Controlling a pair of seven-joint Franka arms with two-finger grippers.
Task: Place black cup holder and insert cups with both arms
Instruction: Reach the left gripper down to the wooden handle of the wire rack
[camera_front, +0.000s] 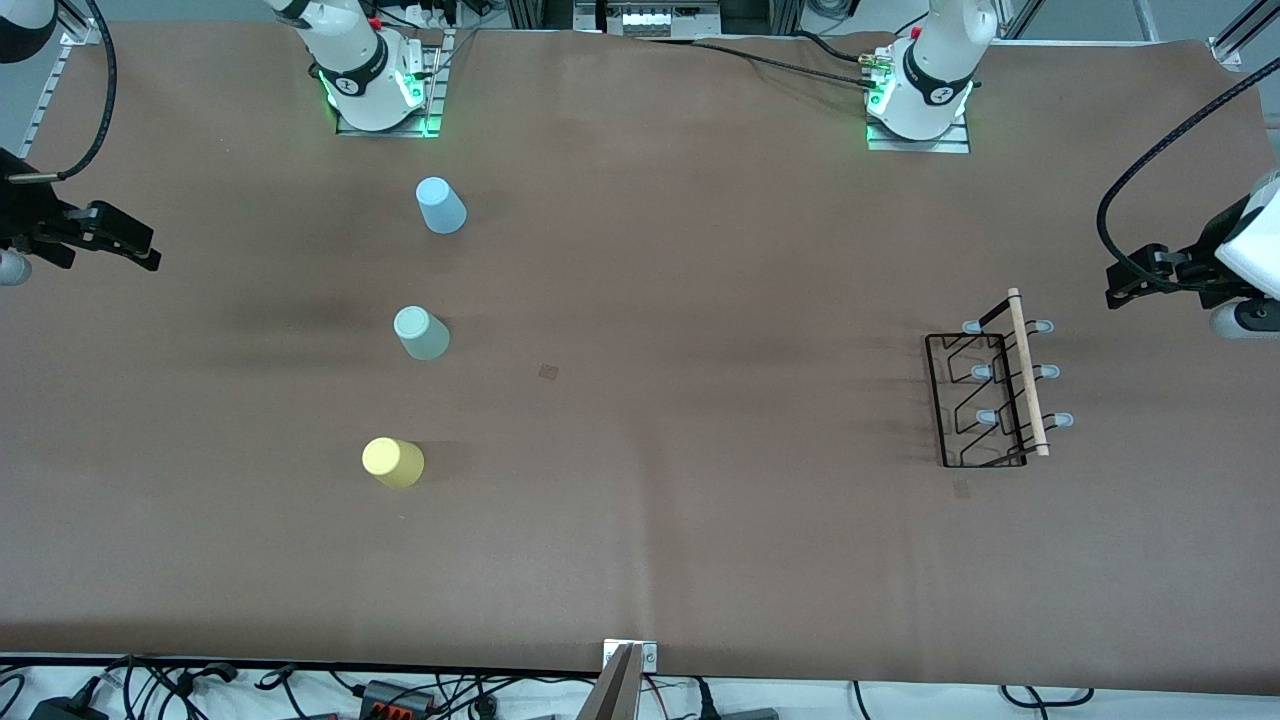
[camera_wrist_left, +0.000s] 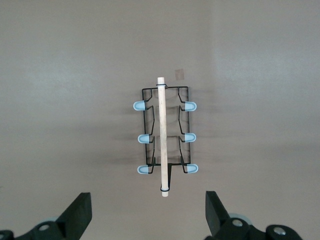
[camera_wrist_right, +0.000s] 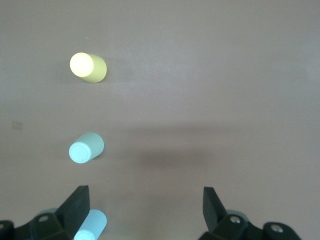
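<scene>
The black cup holder (camera_front: 990, 385) is standing on the brown table (camera_front: 700, 250) near the left arm's end. Three cups are sitting upside down near the right arm's end: the light blue cup (camera_front: 440, 205), the mint-green cup (camera_front: 421, 333), and the yellow cup (camera_front: 392, 462) closest to the front camera. The left gripper (camera_wrist_left: 147, 217) is hanging over the table beside the rack, fingers wide apart, holding nothing. The right gripper (camera_wrist_right: 145, 212) is hanging beside the cups, also wide and holding nothing.

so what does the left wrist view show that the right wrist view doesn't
Only the left wrist view shows the black cup holder, upright on the table with its wooden rod handle on top and no cups on its six pegs, framed by the open left tool. Only the right wrist view shows the cups: yellow cup, mint-green cup and light blue cup, below the open right tool. Both share the brown table.
</scene>
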